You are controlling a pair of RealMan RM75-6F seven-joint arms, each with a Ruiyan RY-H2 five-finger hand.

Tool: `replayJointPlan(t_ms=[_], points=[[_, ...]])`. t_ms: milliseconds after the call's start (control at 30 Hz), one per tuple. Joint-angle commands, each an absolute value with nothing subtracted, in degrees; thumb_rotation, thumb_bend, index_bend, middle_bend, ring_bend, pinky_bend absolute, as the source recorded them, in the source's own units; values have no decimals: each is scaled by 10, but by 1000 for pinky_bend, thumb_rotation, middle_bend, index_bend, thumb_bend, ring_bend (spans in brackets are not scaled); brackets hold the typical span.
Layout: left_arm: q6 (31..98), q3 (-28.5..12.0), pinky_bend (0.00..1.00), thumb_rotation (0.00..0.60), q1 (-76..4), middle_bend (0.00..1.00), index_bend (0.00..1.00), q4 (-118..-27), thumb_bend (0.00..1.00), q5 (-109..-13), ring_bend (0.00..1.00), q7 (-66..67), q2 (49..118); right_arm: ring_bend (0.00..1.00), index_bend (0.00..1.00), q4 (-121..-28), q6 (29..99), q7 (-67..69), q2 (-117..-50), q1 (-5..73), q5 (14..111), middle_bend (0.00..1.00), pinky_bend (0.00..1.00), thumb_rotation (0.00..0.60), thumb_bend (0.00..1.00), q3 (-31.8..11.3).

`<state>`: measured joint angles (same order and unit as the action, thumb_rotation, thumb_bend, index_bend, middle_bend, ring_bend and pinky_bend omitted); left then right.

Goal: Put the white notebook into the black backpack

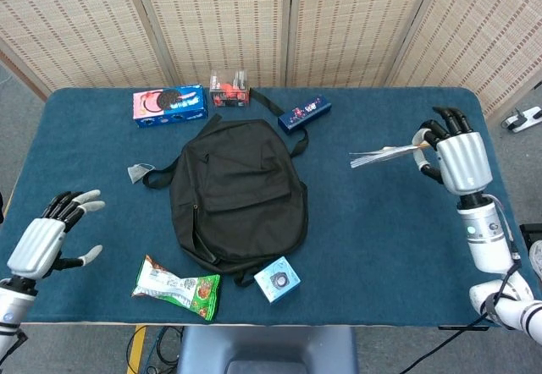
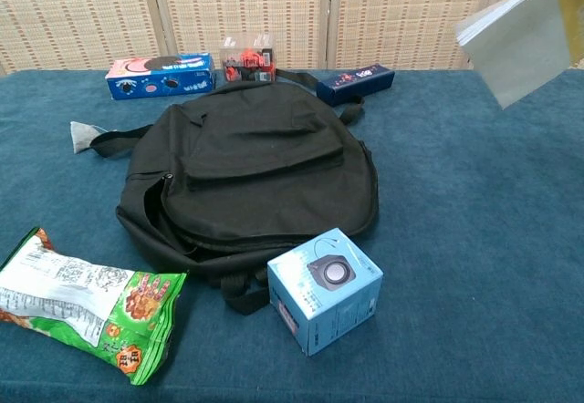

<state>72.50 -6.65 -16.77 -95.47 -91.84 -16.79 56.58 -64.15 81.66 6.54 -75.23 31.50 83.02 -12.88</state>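
My right hand (image 1: 453,156) holds the white notebook (image 1: 383,156) by one edge, high above the table's right side; the head view shows it nearly edge-on. The notebook (image 2: 529,38) hangs tilted at the top right of the chest view, where the hand itself is out of frame. The black backpack (image 1: 239,193) lies flat in the middle of the table, its main zip partly open at the left front. At the lower left, my left hand (image 1: 47,240) hovers with fingers spread and holds nothing.
On the blue table (image 1: 406,239) lie a green snack bag (image 1: 176,288), a light blue box (image 1: 277,279), a blue cookie box (image 1: 169,105), a clear box with red contents (image 1: 229,88), a dark blue box (image 1: 304,112) and a grey scrap (image 1: 138,172).
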Motion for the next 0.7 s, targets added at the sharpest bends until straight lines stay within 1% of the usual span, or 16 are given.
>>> replayJointPlan(t_ms=[33, 167, 367, 700], points=[[688, -77, 33, 600, -217, 126, 277, -943, 265, -949, 106, -190, 572, 171, 709, -661, 833, 62, -732, 296, 823, 421, 163, 600, 546, -135], [652, -83, 33, 600, -267, 126, 280, -941, 265, -969, 109, -189, 591, 172, 709, -680, 844, 55, -710, 278, 815, 421, 163, 600, 539, -138], [576, -84, 33, 600, -339, 126, 280, -933, 265, -976, 110, -161, 630, 176, 709, -697, 852, 52, -688, 257, 809, 426, 163, 600, 533, -140], [466, -86, 33, 600, -424, 126, 261, -896, 265, -917, 109, -92, 714, 178, 709, -711, 856, 53, -680, 237, 813, 428, 162, 600, 528, -135]])
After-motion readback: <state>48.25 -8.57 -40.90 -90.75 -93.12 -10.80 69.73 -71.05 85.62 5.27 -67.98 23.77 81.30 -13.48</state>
